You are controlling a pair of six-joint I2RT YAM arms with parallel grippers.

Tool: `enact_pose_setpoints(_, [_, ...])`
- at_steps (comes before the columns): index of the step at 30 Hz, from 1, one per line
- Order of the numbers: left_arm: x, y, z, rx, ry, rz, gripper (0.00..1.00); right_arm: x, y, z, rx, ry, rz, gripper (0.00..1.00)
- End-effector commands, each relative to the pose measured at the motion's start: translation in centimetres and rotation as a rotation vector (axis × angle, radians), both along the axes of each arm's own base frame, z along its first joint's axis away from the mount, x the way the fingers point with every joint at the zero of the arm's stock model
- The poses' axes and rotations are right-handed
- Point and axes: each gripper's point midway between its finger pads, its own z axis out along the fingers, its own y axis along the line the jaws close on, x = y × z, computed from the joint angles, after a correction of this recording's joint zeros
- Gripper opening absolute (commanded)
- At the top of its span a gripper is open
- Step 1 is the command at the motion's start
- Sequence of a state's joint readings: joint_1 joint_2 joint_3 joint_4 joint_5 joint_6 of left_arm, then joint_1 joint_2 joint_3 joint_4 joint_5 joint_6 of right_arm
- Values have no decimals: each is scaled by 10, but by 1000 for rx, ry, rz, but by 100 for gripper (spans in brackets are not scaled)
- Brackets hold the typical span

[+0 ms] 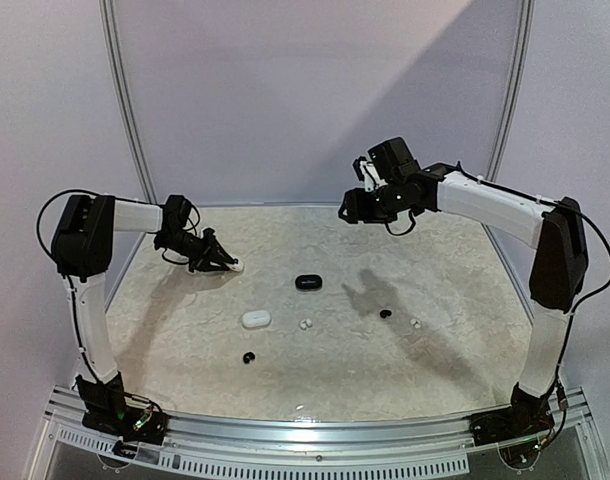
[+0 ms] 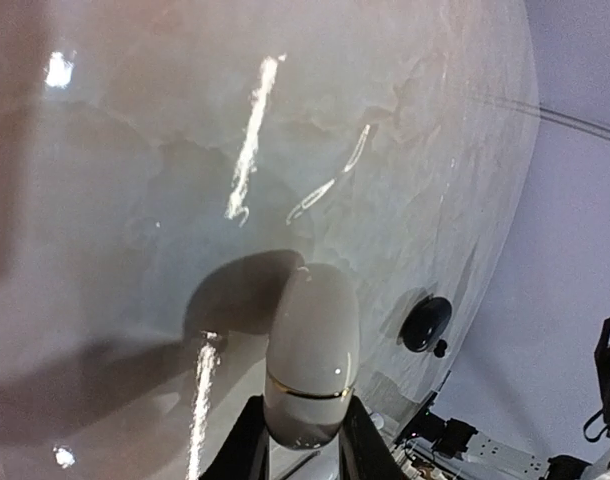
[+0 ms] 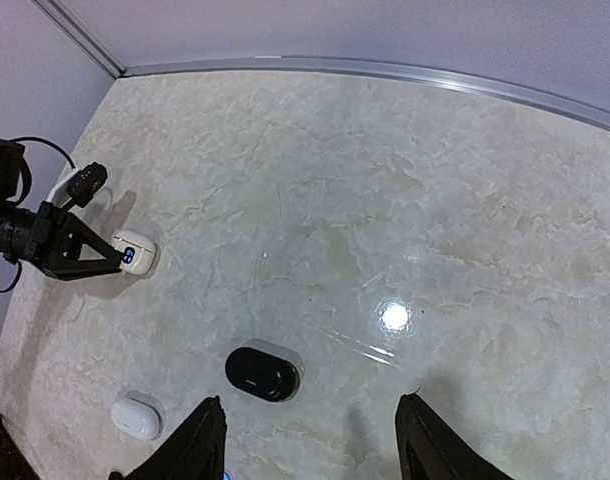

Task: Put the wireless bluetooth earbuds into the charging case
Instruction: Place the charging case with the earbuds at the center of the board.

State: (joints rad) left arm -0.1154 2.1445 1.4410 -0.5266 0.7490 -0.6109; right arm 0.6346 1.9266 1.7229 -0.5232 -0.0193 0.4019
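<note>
- Top view: four earbuds show as tiny glossy specks on the marbled table (image 1: 455, 290). They are too small to read any long axis or facing.
- The two white earbuds (image 1: 305, 324) lie apart, one just right of the loose white case (image 1: 255, 319) and the other further right at (image 1: 415, 323).
- Of the two black earbuds (image 1: 249, 358), one sits nearer the arm bases than the loose white case. The other, at (image 1: 385, 314), lies right of centre.
- The black case (image 1: 308, 282), an oval, lies mid-table with its long axis left to right.
- The left gripper (image 1: 225, 264) is low at the table's left, clamped on the held white case (image 1: 235, 266), which juts rightward from its tips.
- The right gripper (image 1: 347, 212) hangs high over the far side, carrying nothing.
- Left wrist view: the held white case (image 2: 310, 350) is a smooth pebble with a thin seam near the left gripper (image 2: 310, 430). Its long axis runs straight out from the fingers (image 2: 247, 445), which press both its sides.
- The black case (image 2: 426, 323) lies beyond to the right, with a small dark speck beside it that I cannot identify.
- Right wrist view: the right gripper (image 3: 310, 403) has its jaws spread wide over bare table.
- The black case (image 3: 262, 372) and the loose white case (image 3: 135, 417) lie flat.
- The left gripper (image 3: 117, 258) pinches the held white case (image 3: 135, 253), which shows a small blue mark.
- No earbuds can be made out in this view.
</note>
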Motion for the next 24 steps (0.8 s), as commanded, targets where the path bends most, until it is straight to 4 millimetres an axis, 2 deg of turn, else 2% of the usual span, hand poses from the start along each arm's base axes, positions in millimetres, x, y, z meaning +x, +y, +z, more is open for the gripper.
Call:
enact_pose_setpoints(1, [11,9,-22,-23,84,100,17,-3,23,-4,61,25,91,62])
enact_pose_setpoints(5, [6,29,-31,29,118,137,67,-1,38,-14,52,27,185,79])
enact_pose_setpoints(6, [5,36,-30,65,114,141,75,0,41,-20,39,27,209,91])
enact_pose_setpoints(7, [4,45,-29,103,111,149,82,1,44,-23,31,25,232,98])
enact_pose_setpoints(8, [5,51,-26,129,102,156,94,1,47,-24,16,12,270,99])
enact_pose_setpoints(9, [5,57,-20,157,92,161,99,0,51,-33,4,18,305,99])
enact_pose_setpoints(12, [2,68,0,251,62,103,99,-8,58,-51,-54,-1,458,99])
enact_pose_setpoints(13, [-3,70,7,294,60,59,99,-12,60,-64,-85,-1,523,99])
enact_pose_setpoints(16, [-8,78,37,417,-45,-72,99,-34,62,-96,-170,9,740,99])
enact_pose_setpoints(19, [-12,72,72,409,-192,-192,99,-60,65,-123,-294,-53,993,99])
enact_pose_setpoints(21, [-18,68,94,417,-279,-294,99,-59,64,-135,-382,-111,1072,99])
enact_pose_setpoints(24, [-26,76,119,516,-400,-411,99,-55,62,-149,-460,-130,1134,99])
